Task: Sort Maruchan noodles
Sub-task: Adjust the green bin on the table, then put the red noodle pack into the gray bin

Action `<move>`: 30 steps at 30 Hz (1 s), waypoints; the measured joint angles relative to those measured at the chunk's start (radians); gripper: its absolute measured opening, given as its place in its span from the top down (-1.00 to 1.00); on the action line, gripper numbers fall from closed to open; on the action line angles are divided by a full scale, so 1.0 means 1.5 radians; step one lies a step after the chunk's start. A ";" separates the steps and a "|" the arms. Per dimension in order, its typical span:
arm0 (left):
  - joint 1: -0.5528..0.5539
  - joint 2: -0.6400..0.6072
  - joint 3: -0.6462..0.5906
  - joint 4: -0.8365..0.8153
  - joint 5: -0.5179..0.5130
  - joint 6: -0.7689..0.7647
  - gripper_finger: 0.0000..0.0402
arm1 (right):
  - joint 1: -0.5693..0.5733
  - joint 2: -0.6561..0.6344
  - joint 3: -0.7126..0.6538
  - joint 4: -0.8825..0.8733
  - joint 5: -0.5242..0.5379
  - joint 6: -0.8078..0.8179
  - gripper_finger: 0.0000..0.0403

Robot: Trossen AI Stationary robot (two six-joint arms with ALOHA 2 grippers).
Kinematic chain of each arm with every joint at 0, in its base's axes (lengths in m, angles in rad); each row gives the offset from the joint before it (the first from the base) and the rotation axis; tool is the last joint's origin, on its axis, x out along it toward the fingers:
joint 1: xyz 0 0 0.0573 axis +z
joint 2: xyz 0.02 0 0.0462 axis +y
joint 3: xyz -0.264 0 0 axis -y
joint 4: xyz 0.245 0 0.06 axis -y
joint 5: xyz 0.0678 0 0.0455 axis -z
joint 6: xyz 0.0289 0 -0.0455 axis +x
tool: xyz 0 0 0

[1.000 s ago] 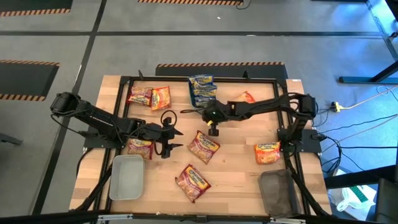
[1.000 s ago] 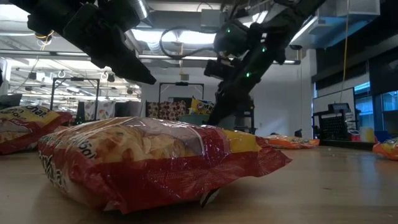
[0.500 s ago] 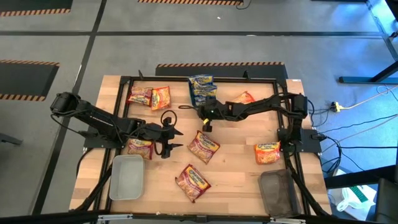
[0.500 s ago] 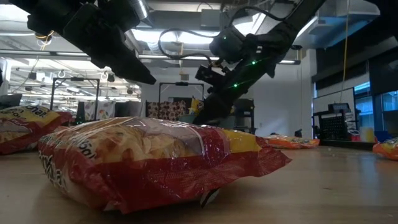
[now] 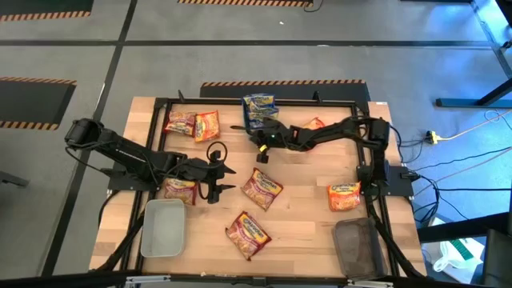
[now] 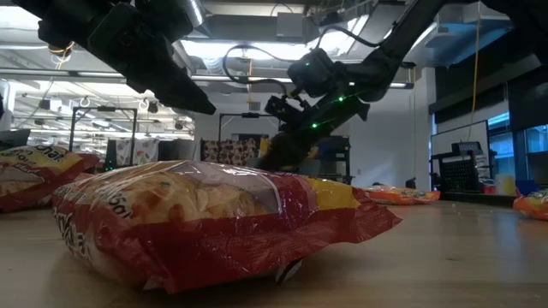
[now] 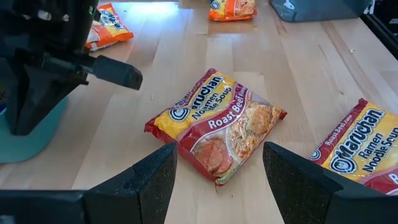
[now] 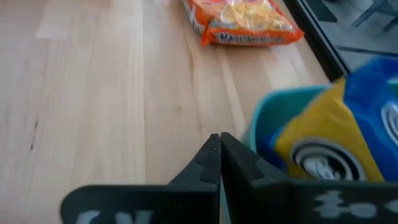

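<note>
**Right gripper pinched together beside the teal tray; left gripper spread above a red packet**

High view: the right arm is covering part of the teal tray (image 5: 258,120) at upper centre, so only the blue-and-yellow packets (image 5: 259,105) sticking out of it are showing. The right gripper (image 5: 260,152) is hanging just below that tray, too small here to judge its fingers. The left gripper (image 5: 219,178) is sitting left of centre with its fingers spread, holding nothing, near a red packet (image 5: 262,189). Other Maruchan packets are lying scattered: two at upper left (image 5: 193,124), one at lower centre (image 5: 247,234), an orange one at right (image 5: 344,195).

Low view: a red packet (image 6: 205,218) is filling the foreground and blocking most of the table behind it.

Left wrist view: the wide-apart fingers (image 7: 139,186) are framing a Roast Beef packet (image 7: 216,126) lying flat on the wood; a second red packet (image 7: 360,148) is being cut off at the right edge.

Right wrist view: the two fingertips (image 8: 211,157) are pressing together with nothing between them. The tray's teal rim (image 8: 266,113) is sitting just beside them, a blurred blue-and-yellow packet (image 8: 336,127) inside it, an orange packet (image 8: 241,21) at the top.
</note>
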 joint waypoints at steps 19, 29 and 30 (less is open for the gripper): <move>0.000 0.000 0.000 0.008 0.000 0.000 -0.16 | -0.008 0.034 0.059 0.001 0.006 -0.057 1.00; 0.000 0.000 0.000 0.014 0.013 -0.010 -0.16 | 0.080 -0.078 0.060 -0.175 -0.013 -0.013 1.00; 0.000 0.000 0.000 0.015 0.016 -0.019 -0.16 | 0.094 -0.096 0.059 -0.209 -0.020 0.000 1.00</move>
